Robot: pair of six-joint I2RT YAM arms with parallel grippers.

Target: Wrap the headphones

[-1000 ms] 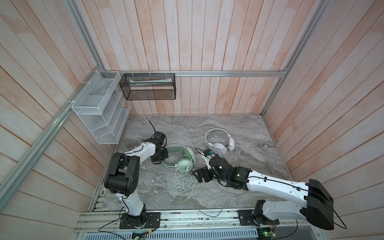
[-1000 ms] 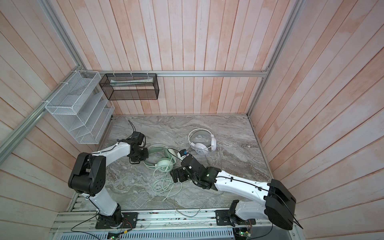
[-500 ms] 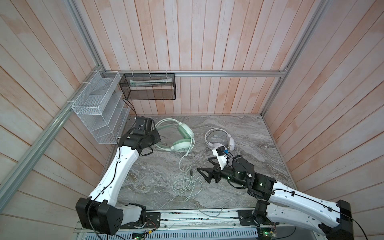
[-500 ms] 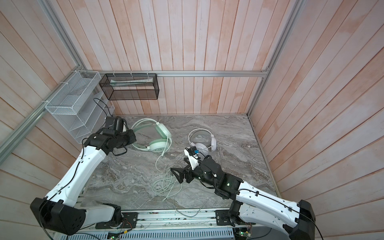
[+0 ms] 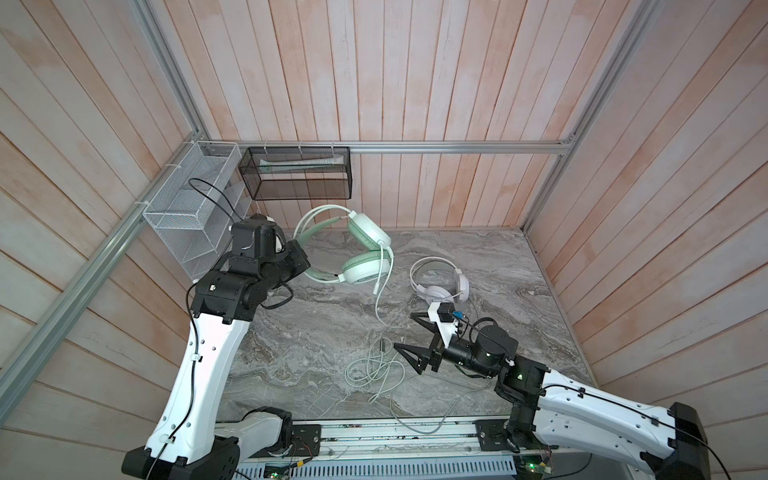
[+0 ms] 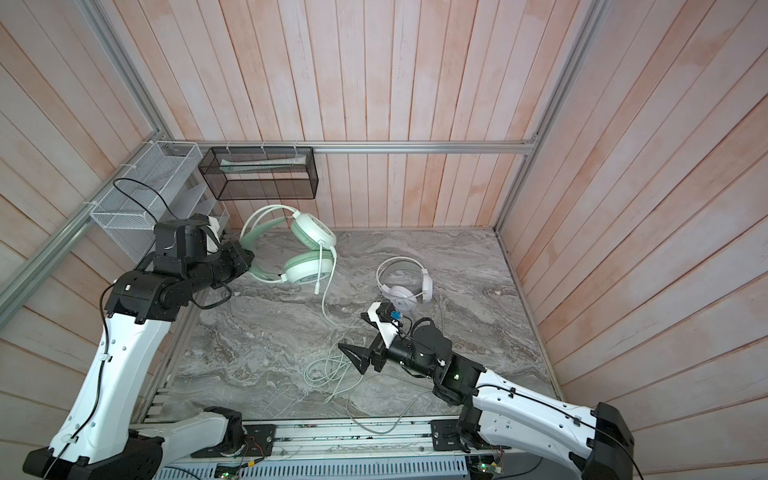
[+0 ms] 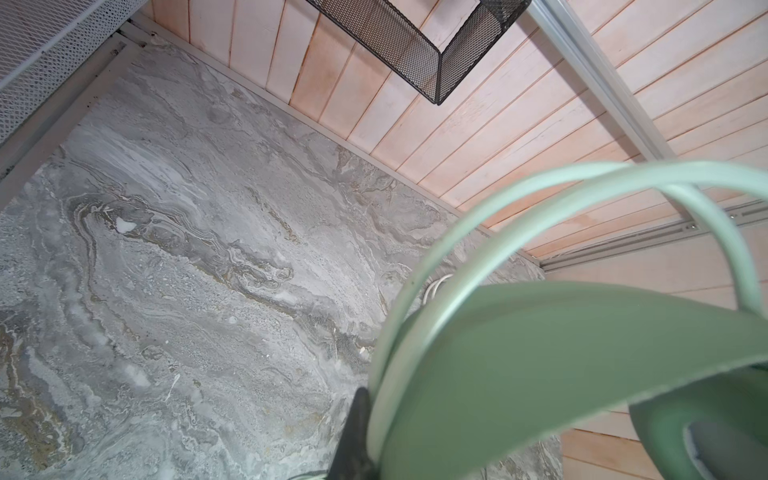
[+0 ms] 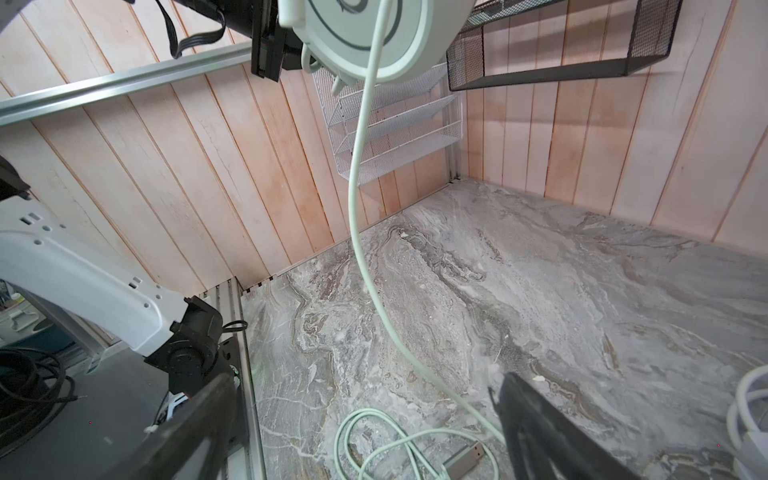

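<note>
My left gripper (image 5: 305,264) is shut on the headband of the mint-green headphones (image 5: 365,249), holding them in the air near the back left corner. In the left wrist view the headband (image 7: 540,353) fills the frame beside one dark finger (image 7: 358,419). Their green cord (image 5: 377,303) hangs from the upper cup to a loose coil (image 5: 374,370) on the marble table. My right gripper (image 5: 403,330) hovers wide open just right of that cord, holding nothing. The cord (image 8: 357,208) and its USB plug (image 8: 463,459) lie ahead of it. The white headphones (image 5: 440,282) rest on the table behind it.
A black mesh basket (image 5: 297,174) with a tube in it hangs on the back wall, close above the raised headset. A white wire rack (image 5: 187,216) is fixed to the left wall beside my left arm. A grey cord (image 5: 415,419) loops over the table's front edge.
My left arm has lifted the green headphones off the table, up and toward the back left, drawing the cord out. My right gripper has risen slightly and stayed open.
</note>
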